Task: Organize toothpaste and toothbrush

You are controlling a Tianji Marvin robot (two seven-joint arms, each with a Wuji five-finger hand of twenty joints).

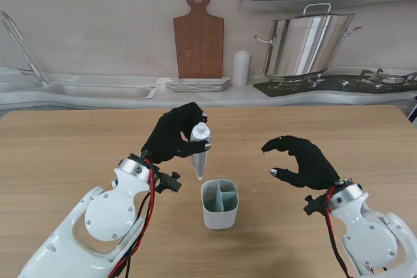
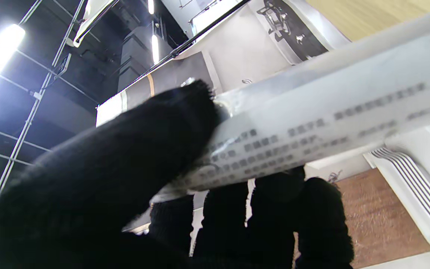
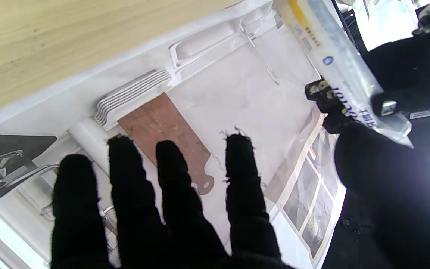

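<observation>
A toothpaste tube point(image 1: 200, 150) is gripped in the left hand point(image 1: 174, 136), held tip-down just above and slightly to the left of the divided cup point(image 1: 219, 204), while the right hand point(image 1: 301, 159) is held to the right of the cup with fingers apart and nothing grasped. If released off-line, the tube is judged likely to strike the cup rim and tip the cup or fall outside. All three cup compartments are seen to be empty; no toothbrush is seen.
</observation>
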